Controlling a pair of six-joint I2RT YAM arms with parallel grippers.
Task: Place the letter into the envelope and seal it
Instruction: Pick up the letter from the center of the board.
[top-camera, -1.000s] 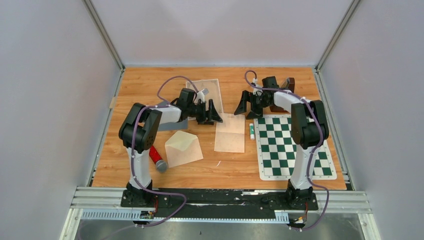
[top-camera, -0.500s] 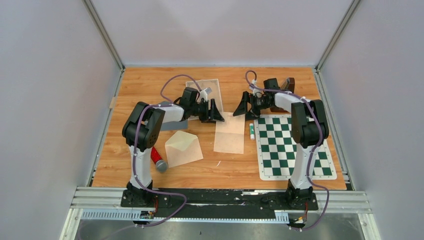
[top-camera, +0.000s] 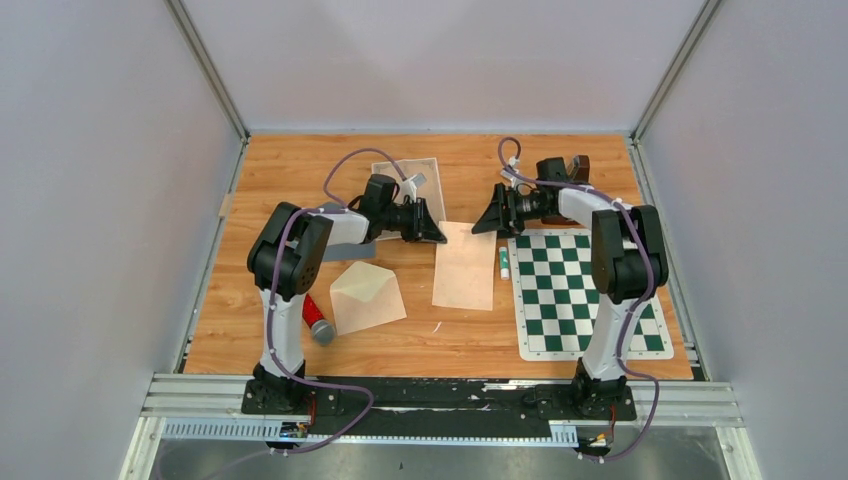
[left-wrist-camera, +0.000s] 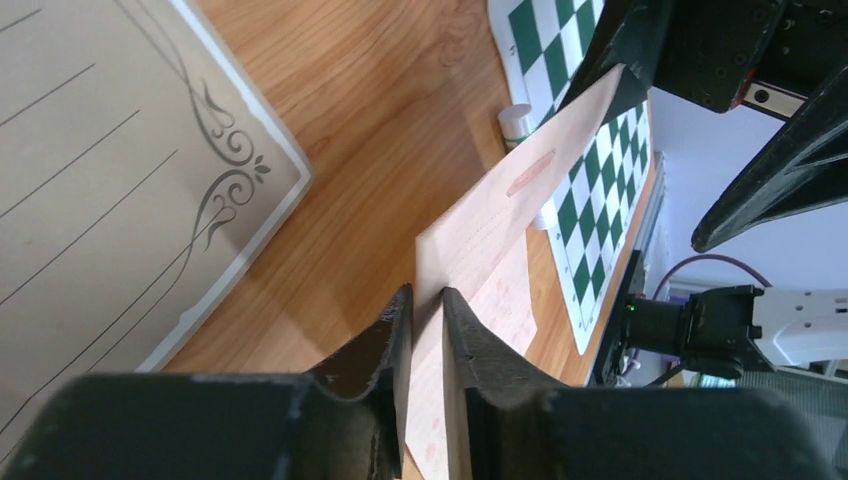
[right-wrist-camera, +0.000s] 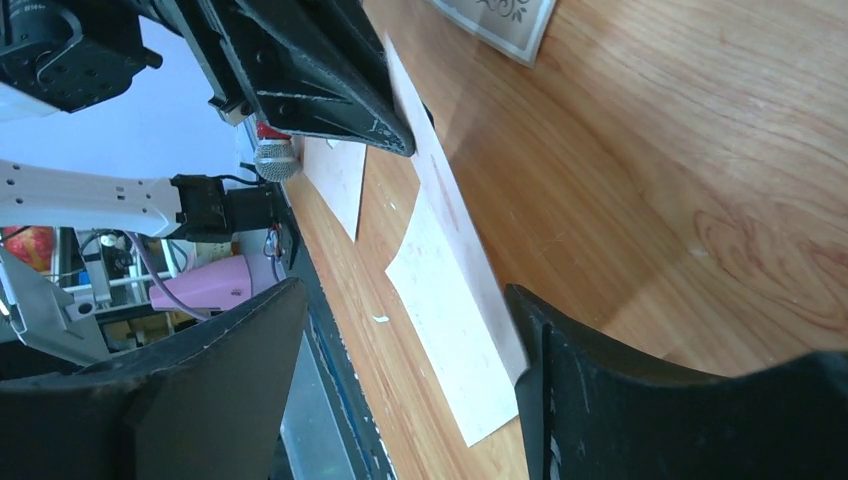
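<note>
The pink letter (top-camera: 464, 265) lies mid-table, its far edge raised off the wood. My left gripper (top-camera: 438, 233) is shut on its far-left corner; the left wrist view shows the sheet (left-wrist-camera: 500, 215) running between the narrow jaws (left-wrist-camera: 425, 300). My right gripper (top-camera: 488, 216) stands open at the far-right corner, and the letter (right-wrist-camera: 450, 310) lies between its spread fingers (right-wrist-camera: 405, 290), with one finger (right-wrist-camera: 560, 340) close to the paper's edge. The cream envelope (top-camera: 367, 295), flap open, rests on the table left of the letter, apart from both grippers.
A glue stick (top-camera: 503, 262) lies between the letter and the chessboard mat (top-camera: 585, 295). A lined, ornamented sheet (top-camera: 405, 180) lies behind my left gripper. A red and grey microphone (top-camera: 318, 322) lies left of the envelope. A dark brown block (top-camera: 578, 165) sits at the back right.
My left jaws have closed from wide open onto the letter's far-left corner, and the letter has shifted slightly right. My right gripper has narrowed a little and edged right.
</note>
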